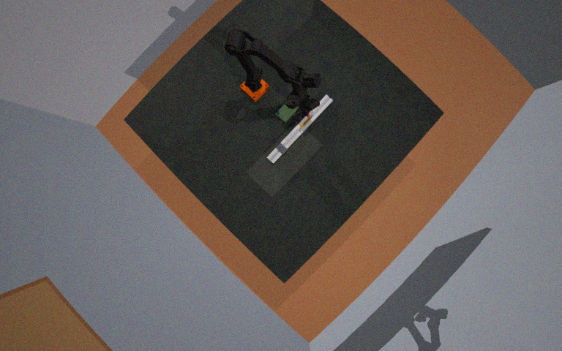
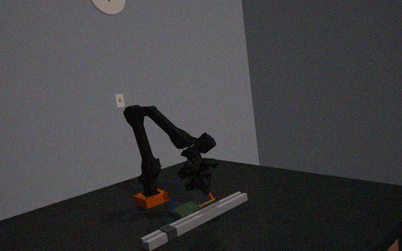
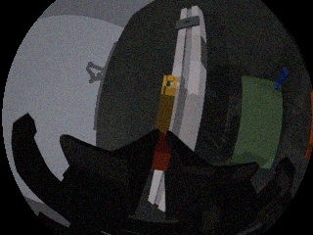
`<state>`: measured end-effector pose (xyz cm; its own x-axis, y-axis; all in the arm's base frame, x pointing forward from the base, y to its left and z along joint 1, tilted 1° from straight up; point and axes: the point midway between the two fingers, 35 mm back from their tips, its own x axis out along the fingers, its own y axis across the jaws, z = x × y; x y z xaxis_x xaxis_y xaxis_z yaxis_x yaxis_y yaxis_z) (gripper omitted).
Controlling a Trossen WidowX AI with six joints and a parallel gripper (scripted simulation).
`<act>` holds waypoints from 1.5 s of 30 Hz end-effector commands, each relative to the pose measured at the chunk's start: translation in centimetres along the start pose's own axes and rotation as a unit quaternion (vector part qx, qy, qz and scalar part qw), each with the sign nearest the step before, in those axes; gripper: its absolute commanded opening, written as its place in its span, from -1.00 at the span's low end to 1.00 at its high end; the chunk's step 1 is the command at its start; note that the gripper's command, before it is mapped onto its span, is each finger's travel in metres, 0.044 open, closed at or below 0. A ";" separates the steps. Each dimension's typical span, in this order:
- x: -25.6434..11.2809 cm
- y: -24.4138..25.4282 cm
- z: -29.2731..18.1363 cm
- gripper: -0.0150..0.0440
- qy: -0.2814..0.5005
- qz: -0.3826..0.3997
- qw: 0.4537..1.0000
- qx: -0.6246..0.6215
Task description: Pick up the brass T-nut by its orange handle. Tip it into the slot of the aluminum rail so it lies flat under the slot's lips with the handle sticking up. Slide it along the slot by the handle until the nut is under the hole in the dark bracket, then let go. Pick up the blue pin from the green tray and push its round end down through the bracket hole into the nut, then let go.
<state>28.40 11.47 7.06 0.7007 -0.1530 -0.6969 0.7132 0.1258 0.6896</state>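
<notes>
Exterior view, clocked from the gripper (image 1: 306, 114) (image 2: 209, 193) (image 3: 162, 131): pale wall plate (image 2: 119, 100), ten; dark bracket (image 1: 280, 148) (image 2: 170, 233) (image 3: 188, 23) on the rail (image 1: 293, 137) (image 2: 197, 219) (image 3: 196, 78), seven; blue pin (image 1: 278, 112) (image 2: 172, 203) (image 3: 281, 78) and green tray (image 1: 285, 113) (image 2: 184, 208) (image 3: 259, 117), eight; brass T-nut (image 1: 304, 124) (image 2: 206, 203) (image 3: 164, 110), six, its orange handle (image 1: 309, 117) (image 2: 211, 196) (image 3: 161, 152) pinched, tilted; dark tabletop (image 1: 284, 226) (image 2: 305, 211) (image 3: 127, 98) stretching toward its edge, three.

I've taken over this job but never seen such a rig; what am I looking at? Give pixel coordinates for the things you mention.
One jointed black arm stands on an orange base (image 1: 261, 94) (image 2: 148, 202). One picture looks down from above, one from the side, one from the wrist. Its end effector (image 1: 309, 113) (image 2: 209, 193) (image 3: 163, 131) grips the orange handle (image 2: 211, 196) (image 3: 161, 159) of the brass T-nut (image 2: 207, 203) (image 3: 164, 113). On the dark table lie a pale rail (image 1: 293, 137) (image 2: 197, 219) (image 3: 196, 78) carrying a dark bracket (image 1: 280, 148) (image 2: 169, 232) (image 3: 188, 23), and a green tray (image 1: 285, 113) (image 2: 186, 208) (image 3: 259, 117) with a blue pin (image 2: 172, 203) (image 3: 281, 78).
</notes>
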 end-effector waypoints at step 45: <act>1.5 -1.3 -0.3 -1.00 -0.005 -0.001 1.000 0.001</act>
<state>28.44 11.46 5.00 0.6989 -0.1565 -0.6979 0.7150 0.1268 0.6875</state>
